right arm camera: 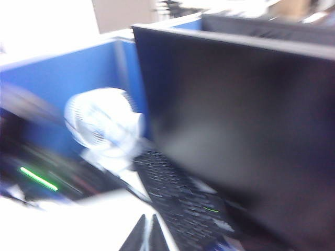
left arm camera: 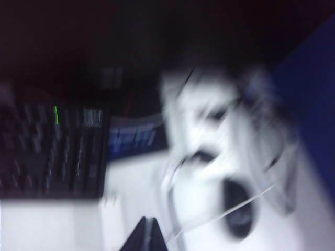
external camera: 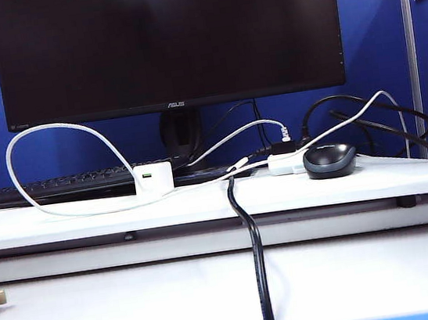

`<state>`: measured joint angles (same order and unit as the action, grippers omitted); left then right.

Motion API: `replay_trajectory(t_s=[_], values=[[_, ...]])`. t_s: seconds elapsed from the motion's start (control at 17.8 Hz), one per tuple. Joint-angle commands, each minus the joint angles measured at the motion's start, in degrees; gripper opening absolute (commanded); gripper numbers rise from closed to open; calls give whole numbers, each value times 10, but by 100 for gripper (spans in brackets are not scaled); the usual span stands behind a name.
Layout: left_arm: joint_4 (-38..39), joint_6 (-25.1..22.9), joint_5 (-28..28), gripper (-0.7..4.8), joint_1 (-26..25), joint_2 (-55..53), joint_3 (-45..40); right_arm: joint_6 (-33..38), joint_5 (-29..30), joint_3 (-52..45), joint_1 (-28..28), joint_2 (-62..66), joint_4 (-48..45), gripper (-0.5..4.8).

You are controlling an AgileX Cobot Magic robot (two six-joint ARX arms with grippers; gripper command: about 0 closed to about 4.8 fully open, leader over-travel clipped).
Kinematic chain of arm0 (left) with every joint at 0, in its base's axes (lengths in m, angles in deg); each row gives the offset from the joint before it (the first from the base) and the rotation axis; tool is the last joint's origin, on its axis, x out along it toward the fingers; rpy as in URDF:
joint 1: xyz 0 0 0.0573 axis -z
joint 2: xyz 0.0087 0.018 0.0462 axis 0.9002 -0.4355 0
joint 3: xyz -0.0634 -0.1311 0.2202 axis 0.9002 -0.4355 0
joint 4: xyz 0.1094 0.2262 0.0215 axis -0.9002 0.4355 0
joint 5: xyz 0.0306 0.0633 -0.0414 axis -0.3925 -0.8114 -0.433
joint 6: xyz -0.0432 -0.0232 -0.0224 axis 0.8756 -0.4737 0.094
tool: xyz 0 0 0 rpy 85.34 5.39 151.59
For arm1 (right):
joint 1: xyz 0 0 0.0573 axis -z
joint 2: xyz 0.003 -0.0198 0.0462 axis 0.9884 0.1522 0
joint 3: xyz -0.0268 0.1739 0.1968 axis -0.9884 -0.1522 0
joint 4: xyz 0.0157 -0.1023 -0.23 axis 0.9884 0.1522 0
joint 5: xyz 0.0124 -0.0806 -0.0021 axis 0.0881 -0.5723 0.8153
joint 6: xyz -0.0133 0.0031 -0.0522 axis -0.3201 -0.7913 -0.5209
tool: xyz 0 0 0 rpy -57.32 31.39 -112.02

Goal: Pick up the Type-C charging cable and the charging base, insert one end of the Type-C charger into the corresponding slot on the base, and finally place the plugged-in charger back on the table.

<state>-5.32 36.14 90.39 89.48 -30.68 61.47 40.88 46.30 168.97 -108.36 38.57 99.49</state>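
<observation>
While neither arm showed in the exterior view, each wrist cam caught its own fingertips. Left gripper (left arm camera: 148, 235): dark tips pressed together, clenched, nothing between them, hanging above the table (external camera: 87, 218) w/o touching anything; view badly blurred. Right gripper (right arm camera: 146, 234): tips also closed tight, empty, raised & aimed toward the monitor (external camera: 167, 40) and keyboard (right arm camera: 178, 204), w/ a white desk fan (right arm camera: 104, 125) off to the side.

Charging base (external camera: 154, 177) sat upright on the table's left-centre, just in front of the keyboard, its slot (external camera: 146, 175) facing the exterior cam. Type-C charging cable (external camera: 52, 130) arched in a big loop over the keyboard on the left, ran along the table past the base, then rose toward the right behind the mouse (external camera: 330, 160). One plug end lay near the table's middle; couldn't tell if it touched the base. Flat white box (external camera: 286, 165) sat just beside the mouse. Thick black cable (external camera: 254, 257) hung over the table's front edge.
</observation>
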Motion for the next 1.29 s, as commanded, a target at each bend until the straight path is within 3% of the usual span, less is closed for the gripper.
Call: replay_trajectory(t_s=[0.06,0.28,0.51,0.62,0.79,0.95,1.12,1.29], values=[[-14,-39,-1,-5,1,137,1,-56,-43,2,-1,-66,107,-1],[-9,-56,-5,-5,0,322,1,-71,-88,1,-1,-118,203,-1],[112,-90,-27,-5,0,484,1,-70,-87,-8,-1,-136,238,-1],[162,-90,-27,-5,0,528,1,-69,-82,-62,-1,-159,226,-1],[236,-94,-28,-5,-1,570,-1,-67,-76,-250,-1,-247,134,-1],[275,-117,-27,-5,-16,587,-32,-34,-75,-493,-1,-388,-51,-1],[267,-134,-16,-5,-50,602,-100,-32,-91,-692,-1,-506,-204,-1],[205,-130,37,-5,-71,625,-202,-31,-136,-855,-1,-602,-298,-1]])
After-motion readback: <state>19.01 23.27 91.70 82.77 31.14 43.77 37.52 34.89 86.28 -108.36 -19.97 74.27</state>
